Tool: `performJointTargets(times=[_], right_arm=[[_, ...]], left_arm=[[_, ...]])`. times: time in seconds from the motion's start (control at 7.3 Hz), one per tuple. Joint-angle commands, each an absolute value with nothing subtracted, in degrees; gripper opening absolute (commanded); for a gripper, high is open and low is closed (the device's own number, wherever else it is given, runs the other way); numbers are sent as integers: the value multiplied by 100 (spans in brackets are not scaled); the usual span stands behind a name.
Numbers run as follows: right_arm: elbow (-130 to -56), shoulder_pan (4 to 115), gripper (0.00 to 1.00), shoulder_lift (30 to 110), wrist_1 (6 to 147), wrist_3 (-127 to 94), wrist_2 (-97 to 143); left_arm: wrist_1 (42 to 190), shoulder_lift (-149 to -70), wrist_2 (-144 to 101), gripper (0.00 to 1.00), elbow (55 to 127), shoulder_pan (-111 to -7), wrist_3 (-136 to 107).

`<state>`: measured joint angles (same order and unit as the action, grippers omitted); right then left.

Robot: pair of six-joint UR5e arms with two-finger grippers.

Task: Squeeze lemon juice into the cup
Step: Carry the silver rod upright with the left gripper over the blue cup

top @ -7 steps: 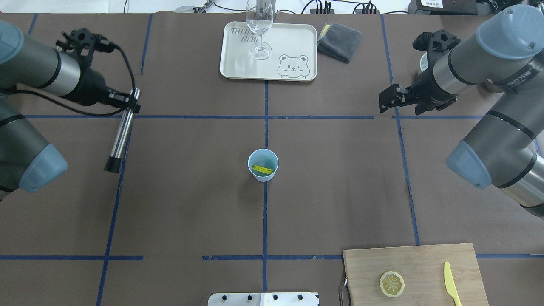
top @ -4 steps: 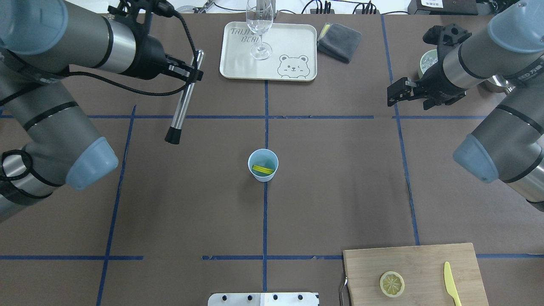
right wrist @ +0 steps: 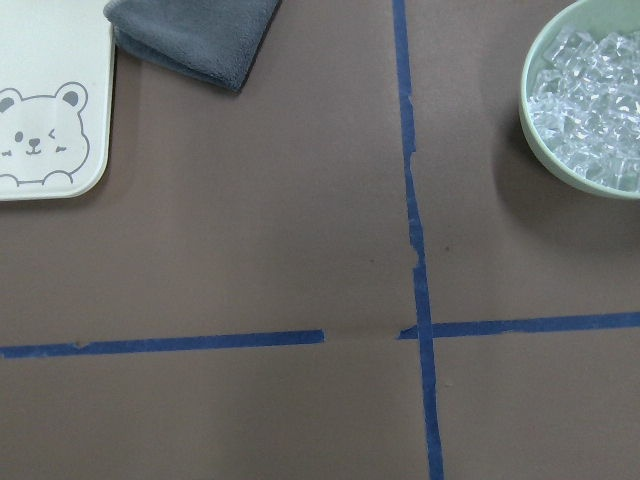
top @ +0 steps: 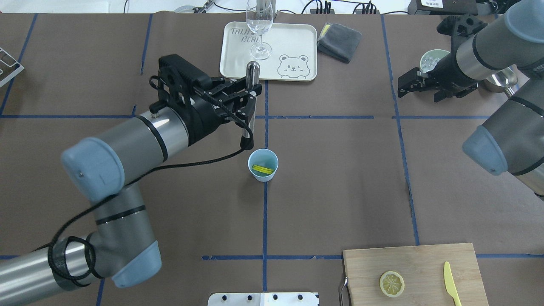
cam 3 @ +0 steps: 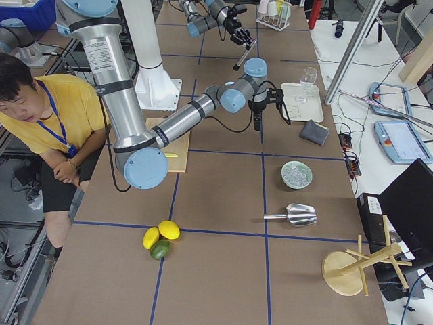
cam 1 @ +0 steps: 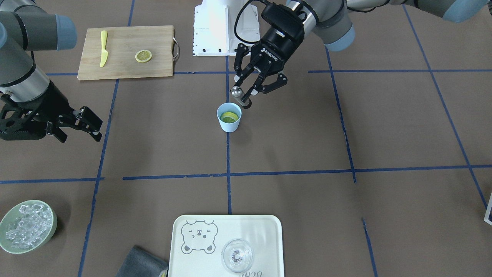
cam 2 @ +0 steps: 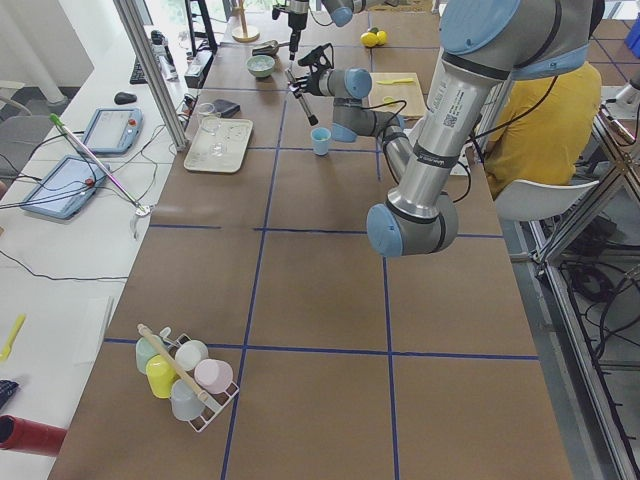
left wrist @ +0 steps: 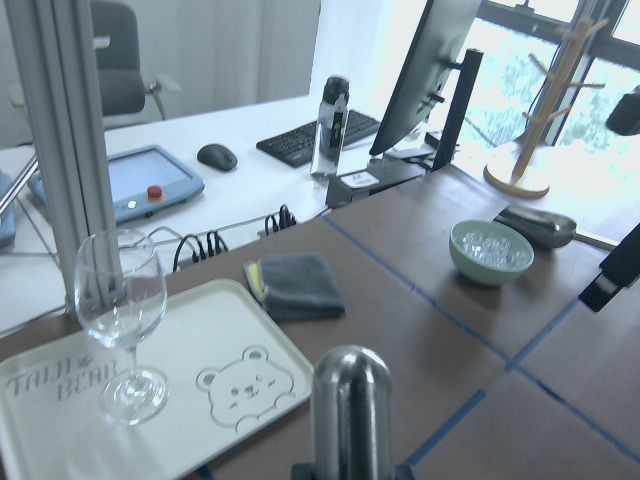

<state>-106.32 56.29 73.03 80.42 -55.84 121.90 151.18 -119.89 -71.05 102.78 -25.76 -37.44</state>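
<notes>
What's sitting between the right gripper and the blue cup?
Nothing. In the front-facing view the brown table cover between the right gripper and the cup is bare, crossed only by one blue tape line.

The rod (left wrist: 351, 410) in my left gripper (top: 250, 97) is polished metal, mirror-bright, with a dull black tip. The cup (cam 1: 230, 125) looks like matt plastic. Brown matt paper (top: 340, 191) lies under everything, crossed by strips of blue tape (top: 264, 212). The tray (top: 293, 38) is smooth and satiny, the glass (left wrist: 120, 300) clear and glossy, the cloth (right wrist: 200, 40) soft and napped, and the board (top: 425, 263) bare wood.
</notes>
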Motion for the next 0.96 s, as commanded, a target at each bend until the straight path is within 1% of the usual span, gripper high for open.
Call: performJointTargets(times=[0.0, 0.27, 0.55, 0.82], right_arm=[[-10635, 5660, 100, 7304, 8042, -5590, 12190], [-10635, 5660, 100, 7286, 8042, -5599, 12199], [-10635, 5651, 100, 7277, 8042, -5607, 12252], [-10635, 5651, 100, 7286, 8042, -5607, 12261]], left_arm=[[16282, -12084, -6505, 0, 9644, -2251, -3718], [16400, -12085, -6443, 0, 9572, -2232, -3360], [16680, -12146, -6127, 0, 9213, -2136, -3314], [16743, -12155, -6117, 0, 9079, -1996, -3235]])
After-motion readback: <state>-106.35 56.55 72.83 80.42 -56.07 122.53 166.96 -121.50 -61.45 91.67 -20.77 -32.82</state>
